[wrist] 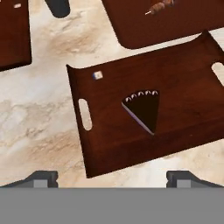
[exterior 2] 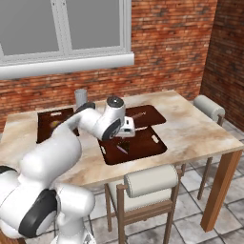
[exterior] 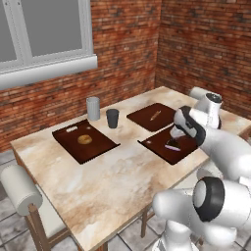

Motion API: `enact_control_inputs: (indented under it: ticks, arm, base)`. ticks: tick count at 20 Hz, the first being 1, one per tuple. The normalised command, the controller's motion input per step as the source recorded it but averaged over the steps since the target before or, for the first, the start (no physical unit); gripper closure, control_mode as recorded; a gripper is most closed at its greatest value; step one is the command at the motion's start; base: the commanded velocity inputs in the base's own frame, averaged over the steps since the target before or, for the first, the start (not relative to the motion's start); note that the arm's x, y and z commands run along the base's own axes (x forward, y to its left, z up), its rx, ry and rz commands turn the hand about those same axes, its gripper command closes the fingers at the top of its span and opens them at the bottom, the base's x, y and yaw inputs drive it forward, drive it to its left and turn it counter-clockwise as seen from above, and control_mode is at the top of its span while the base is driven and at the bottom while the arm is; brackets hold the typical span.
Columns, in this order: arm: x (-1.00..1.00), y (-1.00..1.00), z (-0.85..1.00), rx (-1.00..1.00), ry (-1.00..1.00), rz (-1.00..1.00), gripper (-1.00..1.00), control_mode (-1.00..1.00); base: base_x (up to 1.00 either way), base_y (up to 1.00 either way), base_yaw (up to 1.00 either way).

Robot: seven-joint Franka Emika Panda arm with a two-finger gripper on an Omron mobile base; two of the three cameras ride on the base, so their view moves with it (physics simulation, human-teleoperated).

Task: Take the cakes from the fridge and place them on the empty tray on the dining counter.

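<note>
Chocolate cake flat mid-tray, clear of rims. Fingers spread wide above near rim, gripping nothing. Marble bench; brick walls.

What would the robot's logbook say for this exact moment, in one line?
gripper: open, above tray | chocolate cake: on tray | dining counter: tray resting on it

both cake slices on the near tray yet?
No. The hand view shows one chocolate cake slice lying on the tray; no white slice there.
</note>
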Motion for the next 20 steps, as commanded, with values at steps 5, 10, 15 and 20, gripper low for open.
enact_control_inputs:
  ticks: [5, 10, 15, 20]
  arm:
    - [-0.74, 0.61, 0.94, 0.0, 0.04, -0.09, -1.0, -1.0]
    - [-0.88, 0.27, 0.98, 0.0, 0.05, 0.0, -1.0, -1.0]
    - [-1.0, 0.0, 1.0, 0.0, 0.0, 0.0, -1.0, -1.0]
    - [-1.0, 0.02, 0.74, 0.0, -0.09, 0.0, -1.0, -1.0]
  base:
    - [0.0, 0.0, 0.0]
    - [0.0, 0.0, 0.0]
    - [0.0, 0.0, 0.0]
    - [0.0, 0.0, 0.0]
